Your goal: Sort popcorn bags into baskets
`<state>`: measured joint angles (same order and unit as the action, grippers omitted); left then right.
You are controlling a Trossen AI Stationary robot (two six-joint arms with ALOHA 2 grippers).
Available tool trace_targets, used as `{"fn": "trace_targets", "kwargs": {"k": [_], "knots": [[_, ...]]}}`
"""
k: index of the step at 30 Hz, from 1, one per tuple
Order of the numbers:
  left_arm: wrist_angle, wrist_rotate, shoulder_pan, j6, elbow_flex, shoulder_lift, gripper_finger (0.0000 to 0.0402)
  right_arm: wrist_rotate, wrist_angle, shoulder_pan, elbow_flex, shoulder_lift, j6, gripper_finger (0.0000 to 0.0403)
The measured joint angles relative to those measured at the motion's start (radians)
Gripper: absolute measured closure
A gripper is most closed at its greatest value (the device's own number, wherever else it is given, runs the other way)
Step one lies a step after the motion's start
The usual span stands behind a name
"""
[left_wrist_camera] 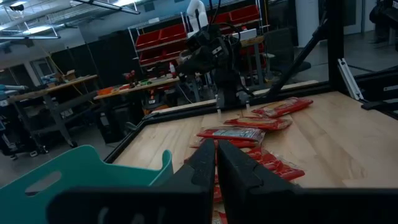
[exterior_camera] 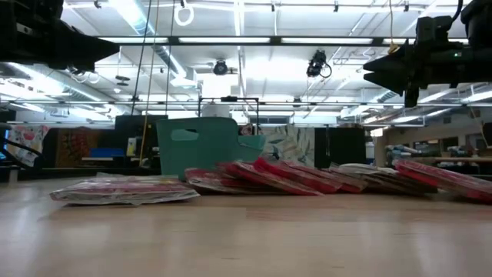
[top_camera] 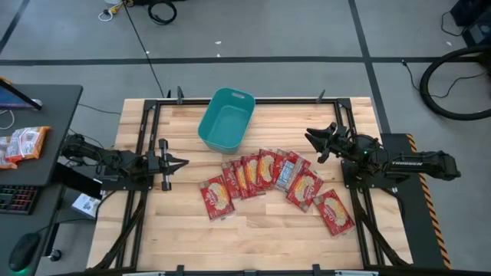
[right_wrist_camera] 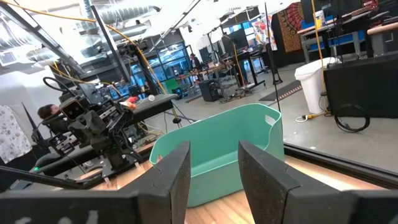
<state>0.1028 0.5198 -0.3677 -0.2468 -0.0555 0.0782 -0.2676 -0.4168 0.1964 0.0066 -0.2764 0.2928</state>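
Nothing's been picked yet. The popcorn bags (top_camera: pixel 270 178) are fanned mid-frame below the empty teal basket (top_camera: pixel 226 119). The right gripper (top_camera: pixel 318 142), jaws parted and empty, is hung at right; the left gripper (top_camera: pixel 181 163) is shut, empty. An edge bag should be taken first so overlaps aren't dragged.

Both arms are just parked raised at the sides. Left arm lies along the 9 o'clock edge, reaching toward 3 o'clock, and the left gripper (top_camera: pixel 178 163) has its fingers (left_wrist_camera: pixel 239 171) pressed together. Right arm sits at the 3 o'clock edge, wrist angled toward 10 o'clock, right gripper (top_camera: pixel 314 142) raised, its fingers (right_wrist_camera: pixel 264 171) spread apart.
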Motion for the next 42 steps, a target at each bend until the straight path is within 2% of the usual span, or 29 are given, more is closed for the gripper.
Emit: {"fn": "trace_targets", "kwargs": {"k": [3, 8, 13, 15, 18, 21, 24, 29, 31, 35, 42], "knots": [[0.001, 0.000, 0.000, -0.012, 0.000, 0.000, 0.0379, 0.000, 0.000, 0.000, 0.000, 0.000, 0.000, 0.0263], [0.005, 0.000, 0.000, -0.161, -0.002, 0.000, 0.0379, 0.000, 0.000, 0.000, 0.000, 0.000, 0.000, 0.0263], [0.005, 0.000, 0.000, -0.155, -0.002, 0.000, 0.0379, 0.000, -0.019, 0.000, 0.000, 0.000, 0.000, 0.0263], [0.005, 0.000, 0.000, -0.123, -0.002, 0.000, 0.0379, 0.000, -0.029, 0.000, 0.000, 0.000, 0.003, 0.0263], [0.009, -0.001, 0.000, 0.017, -0.002, 0.000, 0.0379, 0.017, -0.082, 0.000, 0.000, 0.000, 0.032, 0.0263], [0.056, 0.000, 0.001, 0.135, -0.002, 0.000, 0.0379, 0.095, -0.162, 0.002, 0.000, 0.000, 0.038, 0.0263], [0.110, -0.001, 0.001, 0.158, -0.003, 0.000, 0.0379, 0.155, -0.225, 0.004, 0.000, 0.000, -0.016, 0.0263], [0.140, -0.001, 0.001, 0.183, -0.003, 0.000, 0.0379, 0.158, -0.241, 0.004, 0.000, 0.000, 0.009, 0.0263], [0.141, -0.001, 0.001, 0.199, -0.003, 0.000, 0.0379, 0.183, -0.228, 0.004, 0.000, -0.001, 0.044, 0.0263], [0.144, -0.001, 0.001, 0.210, -0.003, 0.000, 0.0379, 0.295, -0.175, 0.007, 0.007, -0.022, 0.013, 0.0267], [0.344, -0.020, 0.001, 0.183, -0.003, 0.000, 0.0379, 0.317, 0.203, 0.021, 0.170, -0.129, -0.026, 0.0268]]}}
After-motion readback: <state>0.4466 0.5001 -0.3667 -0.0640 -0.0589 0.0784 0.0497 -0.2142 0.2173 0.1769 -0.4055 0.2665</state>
